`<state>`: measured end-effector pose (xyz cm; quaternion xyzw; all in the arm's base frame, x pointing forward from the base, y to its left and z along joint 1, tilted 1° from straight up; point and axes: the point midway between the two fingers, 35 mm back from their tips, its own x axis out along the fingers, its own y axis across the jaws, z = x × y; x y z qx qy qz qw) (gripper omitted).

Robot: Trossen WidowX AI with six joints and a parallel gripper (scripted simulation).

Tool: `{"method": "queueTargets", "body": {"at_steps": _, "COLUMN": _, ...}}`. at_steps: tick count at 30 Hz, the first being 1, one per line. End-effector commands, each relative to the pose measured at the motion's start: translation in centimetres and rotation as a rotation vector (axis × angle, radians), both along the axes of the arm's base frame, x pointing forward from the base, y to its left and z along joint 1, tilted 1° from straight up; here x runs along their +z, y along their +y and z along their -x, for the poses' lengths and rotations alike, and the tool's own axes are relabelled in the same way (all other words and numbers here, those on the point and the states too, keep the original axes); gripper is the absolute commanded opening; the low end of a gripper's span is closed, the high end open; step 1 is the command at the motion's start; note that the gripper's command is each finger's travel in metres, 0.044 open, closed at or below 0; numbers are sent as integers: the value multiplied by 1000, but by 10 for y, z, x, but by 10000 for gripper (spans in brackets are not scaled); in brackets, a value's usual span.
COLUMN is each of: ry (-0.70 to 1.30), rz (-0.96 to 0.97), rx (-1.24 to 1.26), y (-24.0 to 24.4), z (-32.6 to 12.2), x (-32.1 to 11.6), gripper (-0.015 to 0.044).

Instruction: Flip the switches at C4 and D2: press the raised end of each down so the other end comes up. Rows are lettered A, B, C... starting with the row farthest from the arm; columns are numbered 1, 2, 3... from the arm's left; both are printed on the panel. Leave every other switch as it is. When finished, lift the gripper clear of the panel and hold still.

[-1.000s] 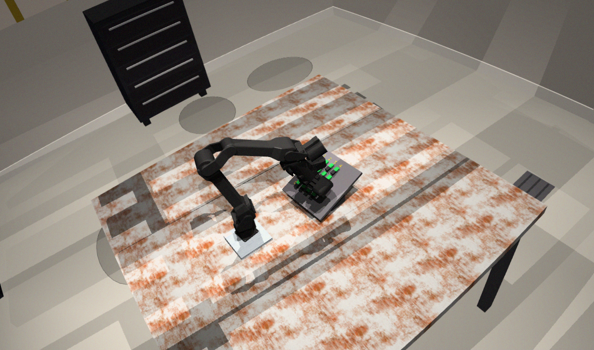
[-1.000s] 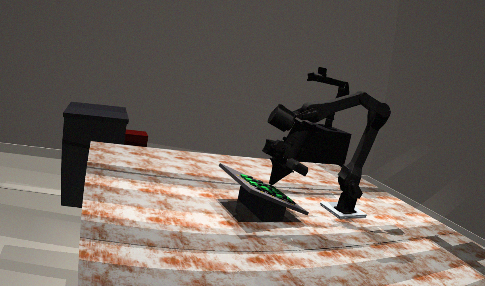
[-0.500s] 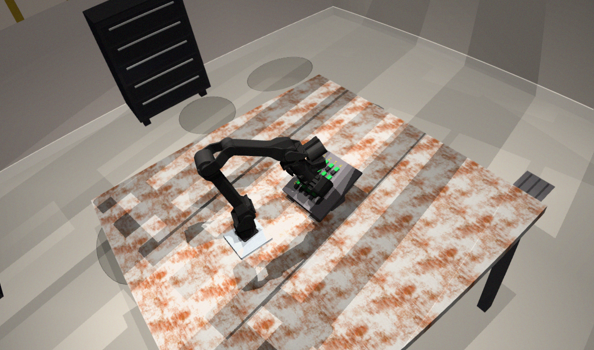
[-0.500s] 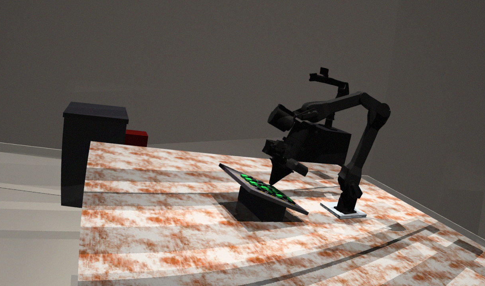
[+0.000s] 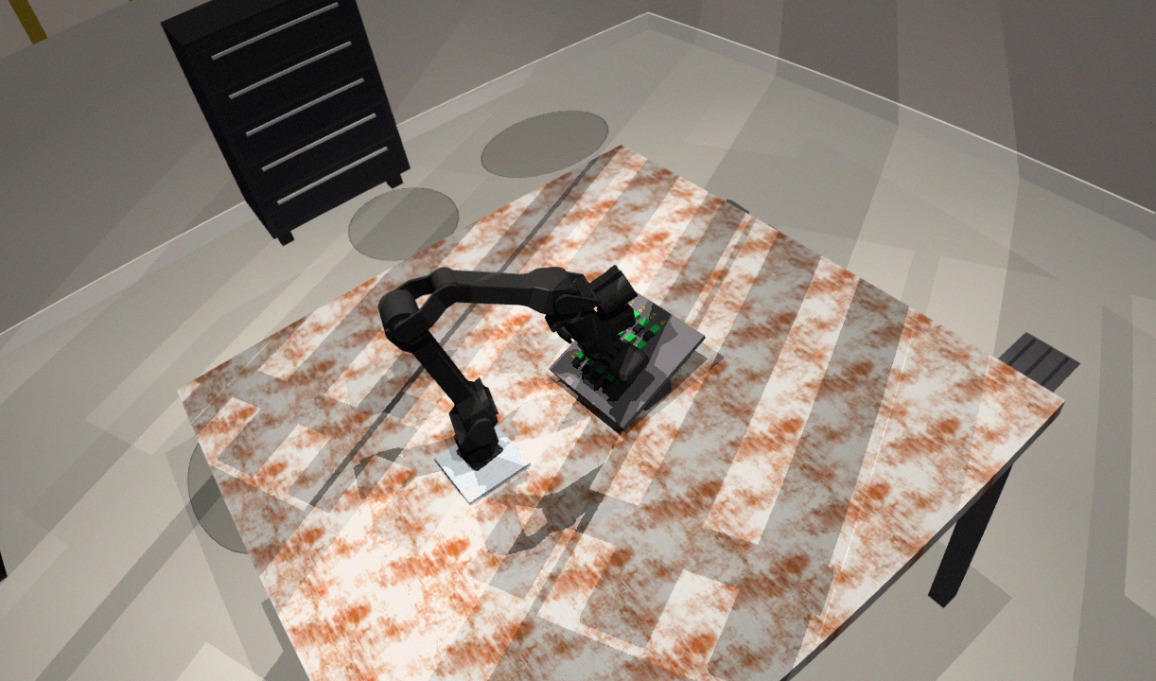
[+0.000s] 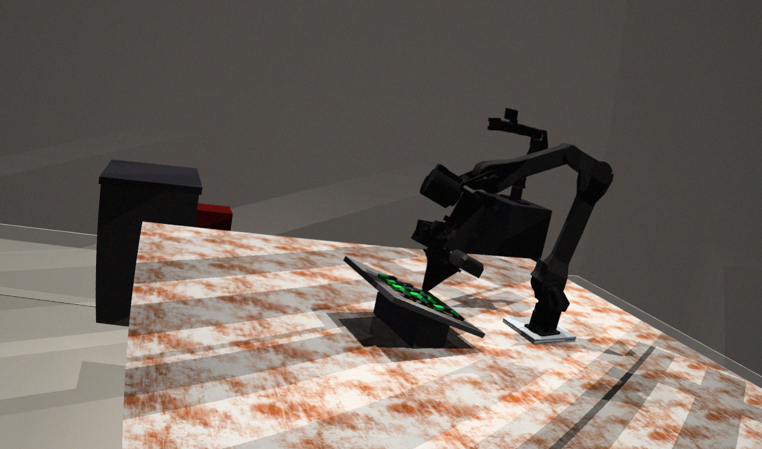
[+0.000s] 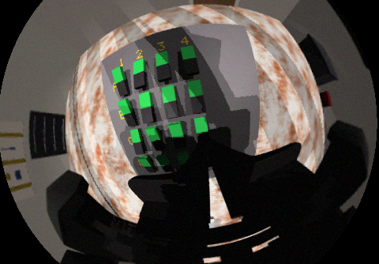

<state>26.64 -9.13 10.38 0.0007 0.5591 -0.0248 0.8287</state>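
Black arm (image 6: 567,223) is bent over mid-table; closed, empty gripper (image 6: 426,288) is pointed down at the panel (image 6: 366,273).

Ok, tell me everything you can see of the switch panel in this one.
The switch panel is a dark grey square plate, tilted on a black box base that stands on the rust-mottled table. It carries rocker switches in four columns with green ends, under yellow printed numbers 1 to 4; the row letters are hard to read. The gripper, jaws shut and empty, points down at its near rows and hides part of the bottom row in the wrist view. Contact cannot be confirmed.
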Motion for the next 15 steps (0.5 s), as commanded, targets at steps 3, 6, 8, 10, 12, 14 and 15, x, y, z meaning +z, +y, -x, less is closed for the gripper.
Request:
{"method": "queueTargets", "body": {"at_steps": 3, "ry": -1, "rz": -3, "rx": -3, "y": 0, "z": -1, "x": -1, "gripper": 0}}
{"method": "queueTargets", "body": {"at_steps": 6, "ry": -1, "rz": -3, "rx": -3, "y": 0, "z": -1, "x": -2, "gripper": 0}}
{"method": "queueTargets", "body": {"at_steps": 8, "ry": -1, "rz": -3, "rx": -3, "y": 0, "z": -1, "x": -2, "gripper": 0}}
{"method": "queueTargets", "body": {"at_steps": 10, "ry": -1, "rz": -3, "rx": -3, "y": 0, "z": -1, "x": -2, "gripper": 0}}
{"method": "queueTargets", "body": {"at_steps": 12, "ry": -1, "rz": -3, "rx": -3, "y": 0, "z": -1, "x": -3, "gripper": 0}}
{"method": "queueTargets", "body": {"at_steps": 14, "ry": -1, "rz": -3, "rx": -3, "y": 0, "z": -1, "x": -3, "gripper": 0}}
{"method": "queueTargets", "body": {"at_steps": 15, "ry": -1, "rz": -3, "rx": -3, "y": 0, "z": -1, "x": -3, "gripper": 0}}
